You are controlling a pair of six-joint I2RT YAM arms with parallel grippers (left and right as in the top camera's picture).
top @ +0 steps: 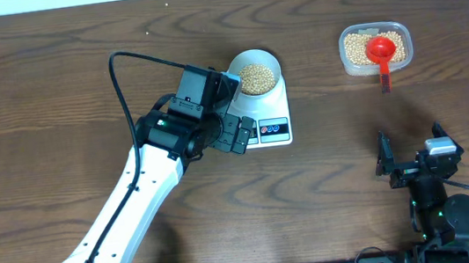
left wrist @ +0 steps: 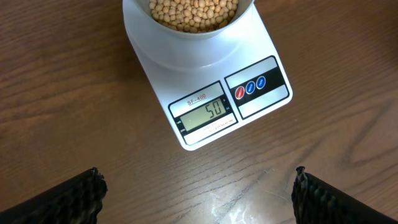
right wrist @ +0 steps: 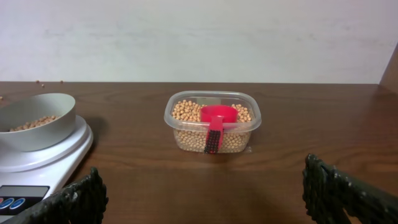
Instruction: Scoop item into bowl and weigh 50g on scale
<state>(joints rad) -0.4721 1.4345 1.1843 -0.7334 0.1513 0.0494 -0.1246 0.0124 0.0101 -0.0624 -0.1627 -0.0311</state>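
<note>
Fifty shows on the scale, upper frame; left gripper, wide, empty, could jolt the bowl; right gripper wide too.

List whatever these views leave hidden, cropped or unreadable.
- Overhead: the reading on the scale is hidden by the left gripper.
- Left wrist: the top edge cuts off most of the bowl.
- Right wrist: the left edge crops the scale and bowl; the red scoop hides some beans behind it.

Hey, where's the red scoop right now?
In the overhead view the red scoop sits in the clear tub of beans, upper right, well right of the scale.
</note>
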